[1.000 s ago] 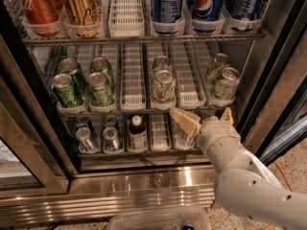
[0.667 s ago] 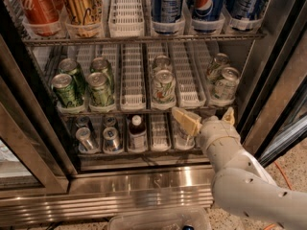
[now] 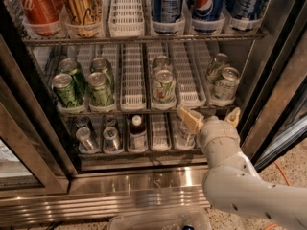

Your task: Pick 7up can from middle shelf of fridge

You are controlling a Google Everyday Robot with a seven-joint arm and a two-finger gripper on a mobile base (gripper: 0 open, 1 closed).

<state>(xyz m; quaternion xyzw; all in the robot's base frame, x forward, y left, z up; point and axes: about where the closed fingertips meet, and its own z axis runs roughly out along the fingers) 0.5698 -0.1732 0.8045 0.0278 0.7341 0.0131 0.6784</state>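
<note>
The 7up can [image 3: 225,83], pale silver with green lettering, stands at the front of the right lane of the middle shelf [image 3: 144,110], with a similar can [image 3: 218,63] behind it. My gripper [image 3: 212,118] is open and empty. It is just below and in front of that shelf's front edge, under the 7up can. One tan finger [image 3: 190,119] points left and the other [image 3: 234,116] is at the right. The fridge [image 3: 144,186] stands open.
Dark green cans [image 3: 64,90] fill the left lanes and a white can with a green swirl [image 3: 163,87] stands in the middle lane. Red, gold and blue cans [image 3: 165,4] are above. Small cans and a bottle [image 3: 137,131] are below. The dark door frame [image 3: 273,80] is close on the right.
My gripper has shifted slightly to the right below the middle shelf. The cans have not moved.
</note>
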